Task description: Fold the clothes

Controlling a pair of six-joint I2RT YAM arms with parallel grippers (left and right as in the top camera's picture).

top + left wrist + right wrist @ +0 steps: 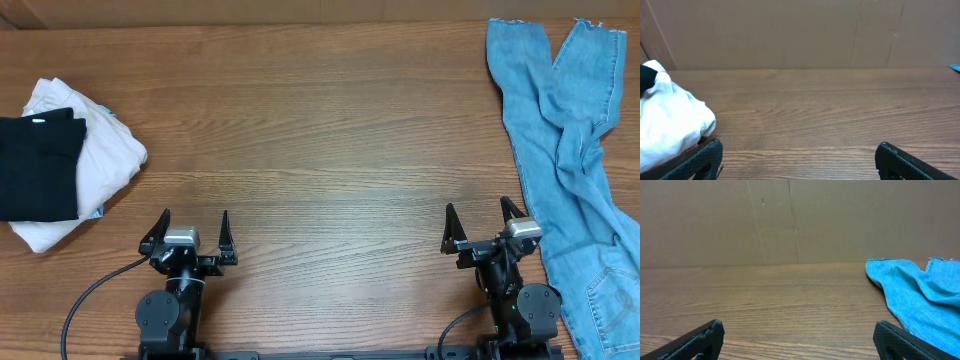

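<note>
The clothes, a pair of light-blue jeans point(570, 150), lie stretched along the table's right side, frayed hems at the far edge, waist end running off the near right corner. The right wrist view shows a leg of them point(920, 300) at the right. My right gripper point(481, 215) sits at the near edge just left of the jeans, open and empty point(799, 330). Far to the left at the same near edge is my left gripper point(193, 220), wide open with only bare wood between its fingers point(799, 152).
A folded white garment point(90, 160) with a folded black garment point(40, 165) on top lies at the left side; the white one point(667, 125) shows beside my left fingers. A brown cardboard wall point(800, 30) stands behind the wooden table point(320, 130).
</note>
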